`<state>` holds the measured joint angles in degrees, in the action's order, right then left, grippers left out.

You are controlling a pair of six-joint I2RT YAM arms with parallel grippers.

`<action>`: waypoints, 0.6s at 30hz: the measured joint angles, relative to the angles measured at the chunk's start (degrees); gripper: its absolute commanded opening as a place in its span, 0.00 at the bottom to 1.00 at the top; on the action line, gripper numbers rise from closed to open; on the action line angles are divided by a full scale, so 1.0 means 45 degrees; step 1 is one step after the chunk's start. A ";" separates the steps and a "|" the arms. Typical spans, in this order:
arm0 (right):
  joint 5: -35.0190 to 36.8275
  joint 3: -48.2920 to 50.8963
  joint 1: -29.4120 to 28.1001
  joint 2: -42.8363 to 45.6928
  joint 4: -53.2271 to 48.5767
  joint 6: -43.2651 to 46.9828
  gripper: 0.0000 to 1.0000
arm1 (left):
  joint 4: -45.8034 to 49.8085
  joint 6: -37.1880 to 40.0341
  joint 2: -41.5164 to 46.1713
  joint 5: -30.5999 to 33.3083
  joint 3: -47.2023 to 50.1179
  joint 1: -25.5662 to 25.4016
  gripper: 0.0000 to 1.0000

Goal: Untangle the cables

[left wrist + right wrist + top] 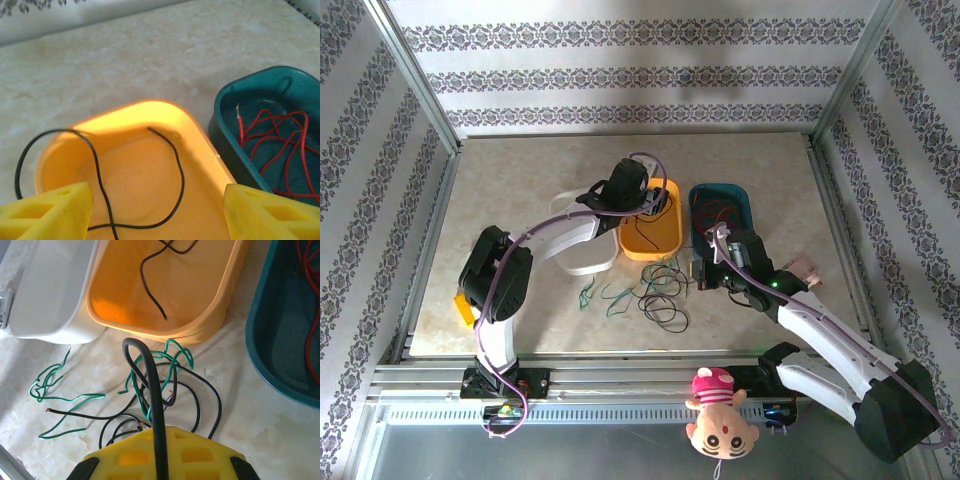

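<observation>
**Cables, sorting in progress.**

- **In trays:** one black wire (pixel 177 170) lies in the yellow tray (pixel 200 130). In the left wrist view a loop of it hangs over the 9 o'clock rim. Red wires (pixel 280 135) sit in the teal tray (pixel 222 107).
- **Left jaws:** open above the yellow tray, holding nothing.
- **Right jaws:** closed on a second black strand (pixel 157 405), over the tangle (pixel 658 295).
- **Tangle:** green wires (pixel 75 400) and black ones on the tabletop (pixel 520 190), at 6 o'clock of the yellow tray.
- **Handling, my judgement:** I'd raise the right arm slowly and straight. I'd let the green loops slide off, pause if they ride along, then carry toward 12 o'clock.
</observation>
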<state>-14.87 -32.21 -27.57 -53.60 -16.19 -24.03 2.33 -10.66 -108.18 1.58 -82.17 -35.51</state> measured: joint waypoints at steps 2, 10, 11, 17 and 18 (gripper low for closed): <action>0.0029 0.0000 -0.0049 0.0000 -0.0058 0.0000 0.00 | 0.0092 0.0248 0.0355 -0.0019 0.0010 -0.0015 0.70; 0.0117 -0.0005 -0.0073 0.0165 -0.0073 -0.0010 0.00 | 0.0189 0.1248 0.4056 -0.0758 0.2346 -0.1248 0.69; 0.0117 -0.0005 -0.0073 0.0306 -0.0063 -0.0010 0.00 | 0.0136 0.1268 0.4425 -0.0903 0.2875 -0.1535 0.69; 0.0427 -0.0228 -0.0073 0.1511 0.0165 -0.0083 0.00 | -0.0175 0.0947 0.4566 -0.1234 0.5819 -0.2793 0.67; 0.0544 -0.0311 -0.0073 0.1739 0.0277 -0.0165 0.00 | -0.0228 0.0811 0.4386 -0.1137 0.6183 -0.2895 0.67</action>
<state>-12.43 -33.61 -27.90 -45.78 -14.94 -24.77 1.30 -7.01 -88.44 -3.53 -54.35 -48.53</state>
